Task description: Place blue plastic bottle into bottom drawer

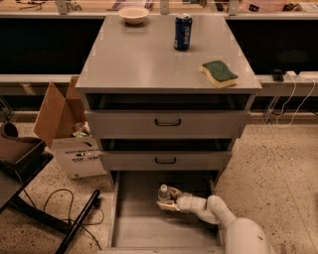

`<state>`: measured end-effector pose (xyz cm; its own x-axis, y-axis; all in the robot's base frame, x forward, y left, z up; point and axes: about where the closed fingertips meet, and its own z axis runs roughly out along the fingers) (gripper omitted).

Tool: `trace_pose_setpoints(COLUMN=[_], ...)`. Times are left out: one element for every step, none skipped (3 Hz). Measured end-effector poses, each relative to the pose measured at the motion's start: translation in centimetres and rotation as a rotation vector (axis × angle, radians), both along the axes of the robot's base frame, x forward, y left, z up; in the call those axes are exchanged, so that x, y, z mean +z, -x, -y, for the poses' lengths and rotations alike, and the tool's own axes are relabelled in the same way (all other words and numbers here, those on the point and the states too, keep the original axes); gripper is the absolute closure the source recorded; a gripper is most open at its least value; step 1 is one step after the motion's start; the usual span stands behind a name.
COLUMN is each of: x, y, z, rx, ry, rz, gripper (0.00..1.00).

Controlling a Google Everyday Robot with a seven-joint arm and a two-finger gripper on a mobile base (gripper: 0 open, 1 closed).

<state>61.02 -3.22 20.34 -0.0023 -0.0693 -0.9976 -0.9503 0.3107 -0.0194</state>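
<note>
tool: the tool (168, 199) is down inside the bottom drawer (144, 229), toward the back, just under the front of the middle drawer (165, 159). The white arm (214, 210) comes in from the lower right.
tool state: fingers are opening round the blue plastic bottle (163, 193), one on each side of it. Nothing else in the grip afaict.
bottle: inside the bottom drawer, white cap up, roughly upright or a bit tilted. Can't tell if its base is touching the drawer floor, since the tool hides the lower part.
drawer: pulled right out, and the floor I can see is plain grey w/ nothing else lying on it. The top drawer (167, 123) and the middle one are only open a crack.
surface: the cabinet top (144, 59) has a Pepsi can (183, 31), a green sponge (219, 73) and a bowl (133, 14) on it, all well apart from the action.
other stuff: a cardboard box (74, 144) sits on the floor to the left of the cabinet.
step: imo this is the put-down. The bottle is already where it needs to be and is just being let go.
next move: prob finish opening the fingers, then back out w/o catching the cap or clipping the middle drawer above.
risk: a tall slim bottle could tip if the fingers drag it on the way out.
</note>
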Motion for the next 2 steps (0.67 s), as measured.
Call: trace_pose_setpoints(x=[0.01, 0.26], y=[0.00, 0.07], z=[-0.02, 0.12], rx=[0.000, 0.001], ry=[0.000, 0.001], rz=[0.000, 0.001], gripper=[0.00, 0.00])
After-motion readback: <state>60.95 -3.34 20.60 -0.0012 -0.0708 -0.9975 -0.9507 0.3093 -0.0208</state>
